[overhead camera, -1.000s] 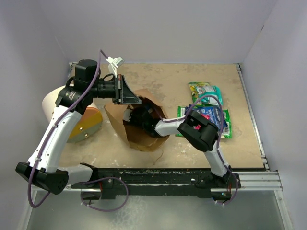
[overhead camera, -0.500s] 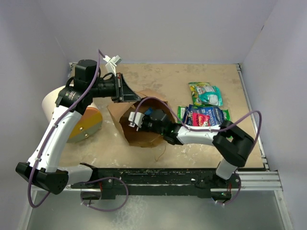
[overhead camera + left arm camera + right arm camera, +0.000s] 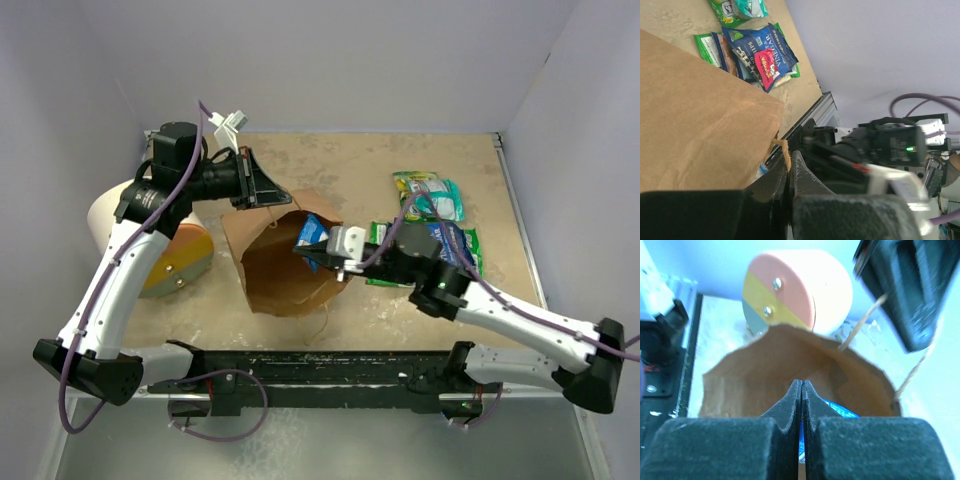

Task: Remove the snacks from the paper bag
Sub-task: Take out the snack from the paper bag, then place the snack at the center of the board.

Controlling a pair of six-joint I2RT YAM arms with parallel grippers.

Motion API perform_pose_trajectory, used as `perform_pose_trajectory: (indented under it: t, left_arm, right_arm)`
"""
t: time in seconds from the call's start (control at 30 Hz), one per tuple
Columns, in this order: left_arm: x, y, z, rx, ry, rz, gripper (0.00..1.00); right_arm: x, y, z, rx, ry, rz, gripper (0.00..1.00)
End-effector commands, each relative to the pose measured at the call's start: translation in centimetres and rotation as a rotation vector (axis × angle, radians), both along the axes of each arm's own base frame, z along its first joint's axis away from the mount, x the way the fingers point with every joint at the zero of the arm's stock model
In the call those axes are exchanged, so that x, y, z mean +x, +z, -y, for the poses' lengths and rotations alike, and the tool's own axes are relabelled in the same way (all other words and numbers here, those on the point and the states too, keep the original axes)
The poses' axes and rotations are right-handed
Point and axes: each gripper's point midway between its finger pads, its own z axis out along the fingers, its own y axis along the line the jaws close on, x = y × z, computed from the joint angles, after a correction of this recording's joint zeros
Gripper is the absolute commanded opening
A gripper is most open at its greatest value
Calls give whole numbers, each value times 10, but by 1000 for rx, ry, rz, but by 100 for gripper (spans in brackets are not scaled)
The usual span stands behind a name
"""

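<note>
Clamped in right jaws at bag (image 3: 275, 275) mouth: packet (image 3: 312, 234). Likely light, slick, floppy; best pinched by sealed edge. Clamped in left jaws: bag handle.

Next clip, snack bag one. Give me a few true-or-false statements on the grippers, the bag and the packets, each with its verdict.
1. The right gripper has its jaws closed on a blue packet at the mouth of the paper bag. True.
2. The left gripper hangs open, clear of the bag. False: it is clamped on the bag's handle.
3. Several packets lie on the table right of the bag. True.
4. The white cylinder lies right of the bag. False: it is on the left.
</note>
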Motion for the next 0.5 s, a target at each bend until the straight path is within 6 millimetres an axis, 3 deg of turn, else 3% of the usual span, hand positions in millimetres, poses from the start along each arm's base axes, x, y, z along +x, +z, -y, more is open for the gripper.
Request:
perform_pose_trajectory:
  t: [0.0, 0.07, 0.13, 0.23, 0.27, 0.33, 0.47]
  left_arm:
    - [11, 24, 3, -66, 25, 51, 0]
    - [13, 27, 6, -88, 18, 44, 0]
    - [13, 32, 8, -113, 7, 42, 0]
    - [14, 44, 13, -164, -15, 45, 0]
    - [13, 50, 15, -185, -25, 47, 0]
    - [11, 63, 18, -237, -51, 48, 0]
    - [9, 90, 25, -342, -93, 41, 0]
  right_arm:
    - [-34, 59, 24, 46, 89, -29, 0]
    - [-40, 90, 40, 101, 62, -46, 0]
    - [-32, 116, 61, 144, -34, -17, 0]
    - [9, 152, 100, 237, -346, 3, 0]
    - [36, 156, 123, 256, -544, -6, 0]
    - [68, 154, 153, 235, -791, 22, 0]
    - [132, 123, 215, 163, -1157, -10, 0]
